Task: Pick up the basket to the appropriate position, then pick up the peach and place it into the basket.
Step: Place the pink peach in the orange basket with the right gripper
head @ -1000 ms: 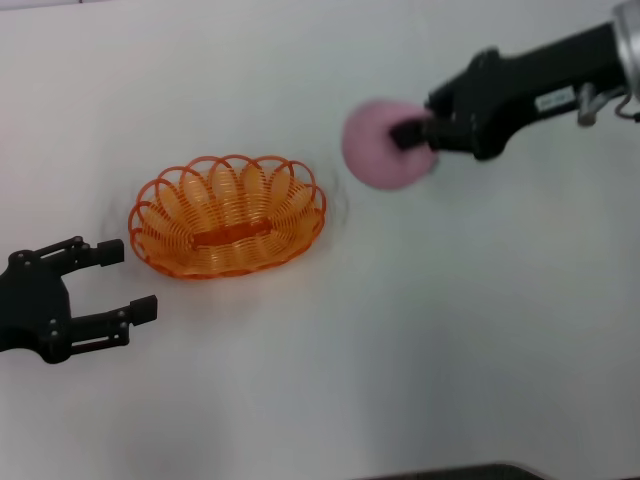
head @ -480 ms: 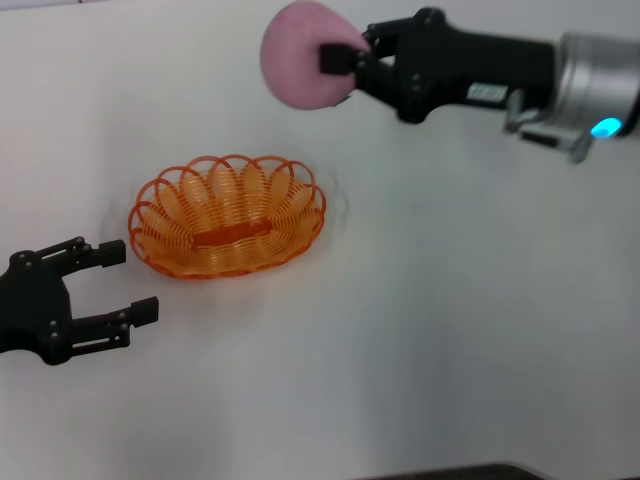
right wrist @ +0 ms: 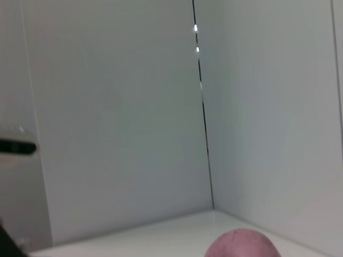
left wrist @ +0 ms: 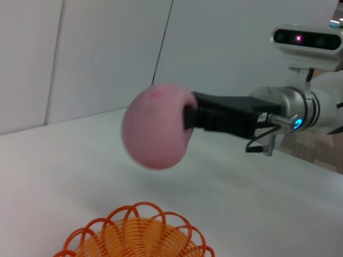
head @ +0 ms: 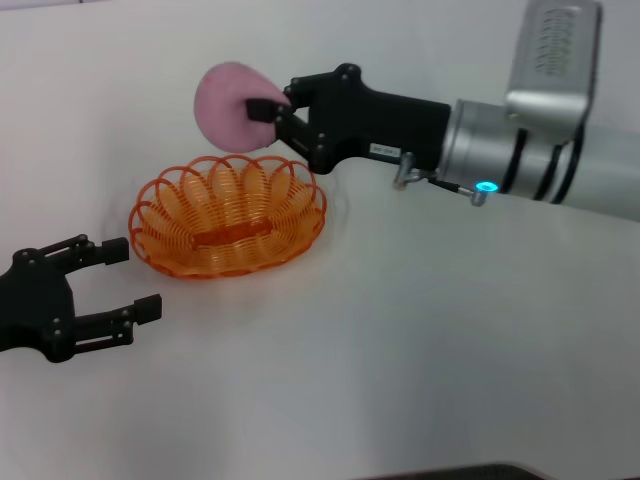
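The orange wire basket [head: 228, 215] sits on the white table, left of centre; its rim also shows in the left wrist view [left wrist: 134, 235]. My right gripper [head: 262, 113] is shut on the pink peach [head: 228, 108] and holds it in the air just beyond the basket's far rim. The peach also shows in the left wrist view [left wrist: 155, 126] and in the right wrist view [right wrist: 241, 243]. My left gripper [head: 135, 278] is open and empty, resting low at the near left of the basket.
The white table [head: 420, 330] spreads out to the right and front of the basket. White walls stand behind the table in the wrist views.
My right arm has carried the peach leftward, from right of the basket to above its far rim. The left gripper and the basket have not moved.
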You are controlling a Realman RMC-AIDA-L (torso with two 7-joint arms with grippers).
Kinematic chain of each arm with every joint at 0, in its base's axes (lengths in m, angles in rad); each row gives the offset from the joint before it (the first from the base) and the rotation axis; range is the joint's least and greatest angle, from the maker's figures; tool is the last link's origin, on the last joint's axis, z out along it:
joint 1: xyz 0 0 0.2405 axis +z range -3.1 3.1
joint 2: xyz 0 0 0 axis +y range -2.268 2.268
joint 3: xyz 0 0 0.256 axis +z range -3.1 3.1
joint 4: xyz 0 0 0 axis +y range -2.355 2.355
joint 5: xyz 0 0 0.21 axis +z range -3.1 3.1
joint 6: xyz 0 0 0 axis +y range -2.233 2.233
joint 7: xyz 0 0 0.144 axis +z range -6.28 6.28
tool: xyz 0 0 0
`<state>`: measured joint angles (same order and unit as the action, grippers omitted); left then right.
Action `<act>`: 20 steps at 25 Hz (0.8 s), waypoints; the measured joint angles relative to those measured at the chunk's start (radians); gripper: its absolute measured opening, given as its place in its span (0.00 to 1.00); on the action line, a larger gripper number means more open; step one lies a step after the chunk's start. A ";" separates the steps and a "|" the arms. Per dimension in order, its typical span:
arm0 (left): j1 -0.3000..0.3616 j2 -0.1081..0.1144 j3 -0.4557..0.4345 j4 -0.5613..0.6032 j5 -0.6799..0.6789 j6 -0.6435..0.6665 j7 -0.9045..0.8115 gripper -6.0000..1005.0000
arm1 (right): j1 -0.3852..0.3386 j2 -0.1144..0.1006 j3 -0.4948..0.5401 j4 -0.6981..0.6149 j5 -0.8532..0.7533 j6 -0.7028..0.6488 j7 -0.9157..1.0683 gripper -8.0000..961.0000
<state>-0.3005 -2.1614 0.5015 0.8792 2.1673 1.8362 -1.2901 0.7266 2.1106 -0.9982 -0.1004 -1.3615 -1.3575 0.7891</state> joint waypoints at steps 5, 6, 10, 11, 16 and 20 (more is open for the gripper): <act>0.000 0.000 0.000 -0.002 0.000 -0.001 0.000 0.83 | 0.025 0.004 -0.005 0.050 -0.001 0.073 -0.056 0.09; 0.000 -0.001 0.000 -0.003 0.000 -0.002 0.000 0.83 | 0.027 0.004 -0.011 0.052 -0.001 0.082 -0.061 0.10; 0.000 -0.002 0.005 -0.011 0.000 -0.009 0.000 0.83 | 0.030 0.005 -0.054 0.053 -0.001 0.091 -0.063 0.14; -0.001 -0.002 0.005 -0.011 0.000 -0.009 0.000 0.83 | 0.030 0.005 -0.059 0.055 -0.001 0.092 -0.064 0.15; -0.002 -0.002 0.006 -0.012 0.000 -0.011 0.000 0.83 | 0.027 0.005 -0.063 0.061 -0.001 0.094 -0.074 0.26; -0.002 -0.002 0.006 -0.011 0.000 -0.011 0.000 0.83 | 0.026 0.005 -0.064 0.062 0.000 0.094 -0.071 0.42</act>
<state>-0.3024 -2.1630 0.5079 0.8678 2.1675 1.8253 -1.2901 0.7529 2.1153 -1.0620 -0.0383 -1.3614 -1.2633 0.7178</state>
